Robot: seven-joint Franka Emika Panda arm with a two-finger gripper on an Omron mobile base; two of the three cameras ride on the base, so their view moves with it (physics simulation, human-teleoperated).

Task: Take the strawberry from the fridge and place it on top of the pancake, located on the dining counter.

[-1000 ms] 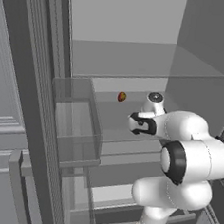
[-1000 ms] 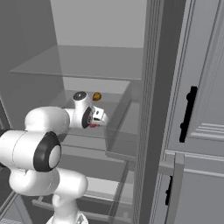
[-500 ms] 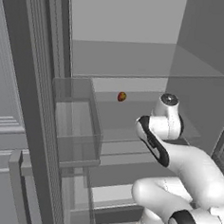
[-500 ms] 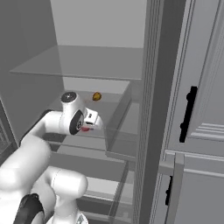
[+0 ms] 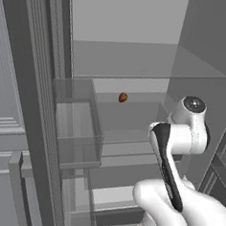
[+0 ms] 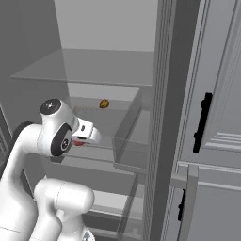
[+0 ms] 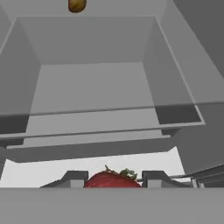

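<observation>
– Gripper (image 7: 112, 178)?
– Clamped shut on the strawberry (image 7: 109, 181), red with a green leafy cap, wedged between the two finger tips.

– And where, exactly?
– Inside the open fridge (image 5: 201, 50), in front of a clear drawer (image 7: 170, 78) and the glass shelf (image 5: 143, 59) over it.

– Anything in that drawer?
– Hard to tell. A small brown-orange lump (image 7: 77, 5) on the glass shelf above it, toward the back. Clear door bin (image 5: 77, 131) at the left.

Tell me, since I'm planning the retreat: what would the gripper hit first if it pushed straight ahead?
Probably the clear drawer's front wall in the fridge; the gripper, shut on the strawberry, faces it. Depth is unclear.
</observation>
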